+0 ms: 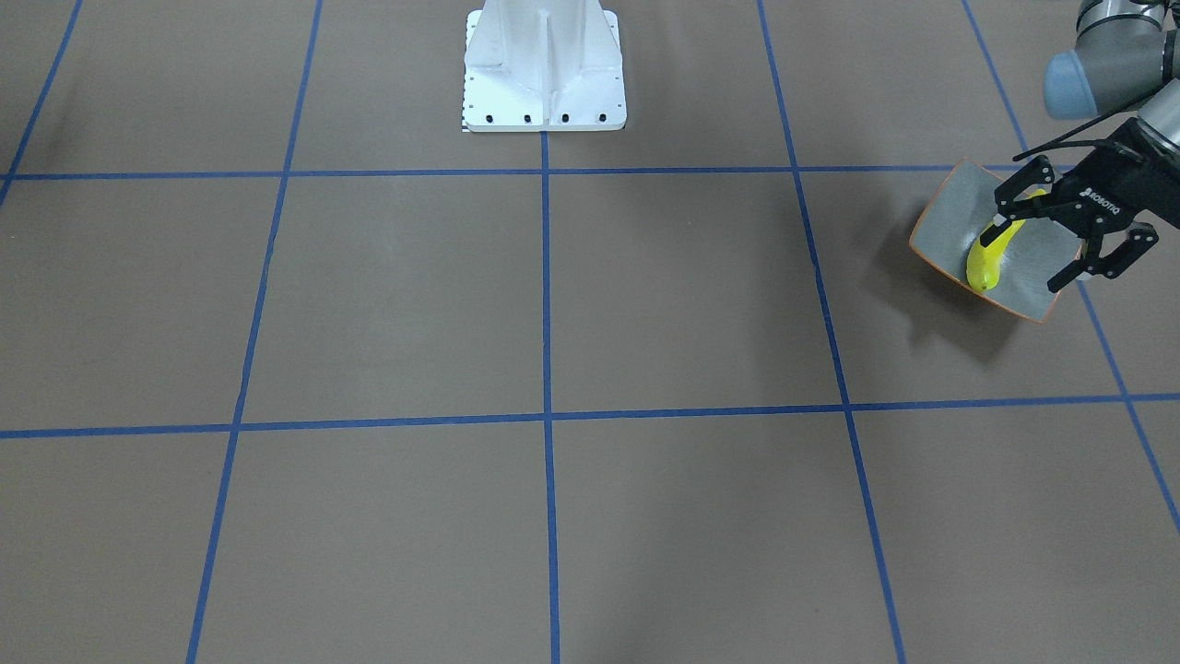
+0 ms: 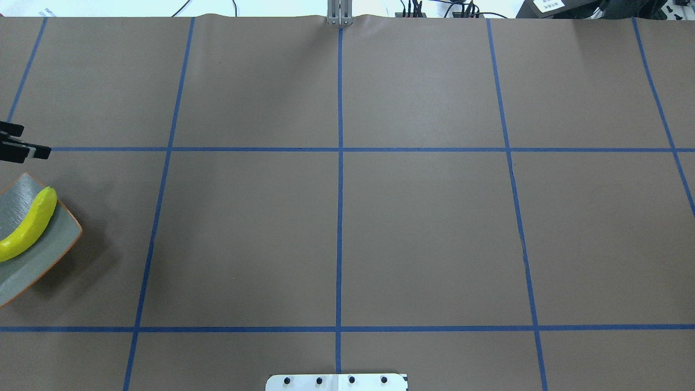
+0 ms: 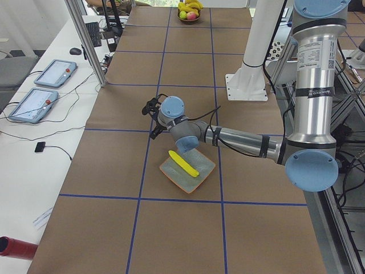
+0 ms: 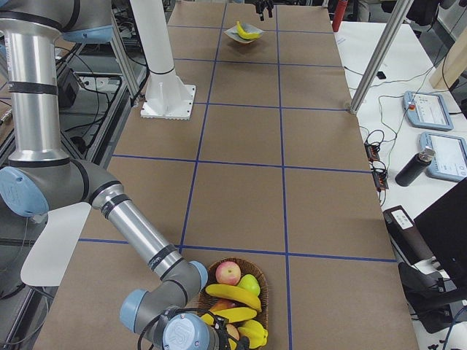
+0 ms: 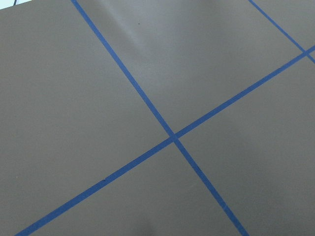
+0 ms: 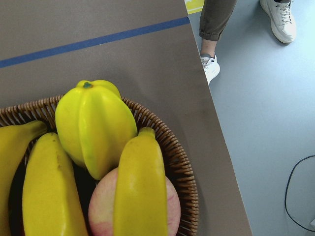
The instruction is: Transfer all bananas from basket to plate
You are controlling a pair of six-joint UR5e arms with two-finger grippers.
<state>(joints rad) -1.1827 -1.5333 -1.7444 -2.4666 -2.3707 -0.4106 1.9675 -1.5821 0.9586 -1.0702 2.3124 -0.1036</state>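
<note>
Left gripper: fingers spread wide, holding nothing. It hangs above the counter. From the front camera it overlaps the plate. The overhead view shows the fingertips past the plate's far edge and not touching it.

One banana lies flat inside the plate, diagonal across the grey-green inside, clear of the fingers. The plate sits at the robot's left end of the counter, just inside a blue tape line square.

The left wrist camera sees only brown counter cover and crossing tape lines.

The basket, woven wicker, is at the opposite end on the robot's right, close to the counter edge. The right wrist view shows three bananas in basket:
- one rests on a peach;
- two are at the left side of the frame.

A yellow starfruit stands between them near the rim. The right-side camera also shows a red-and-yellow apple and a green fruit in there.

Right gripper: the arm's wrist sits low just beside the basket, camera aimed into it. I can't tell the fingers' state from any view.

The white arm base is bolted mid-counter on the robot's side. A person's legs and white sneakers are on the floor beyond the counter edge by the basket.
</note>
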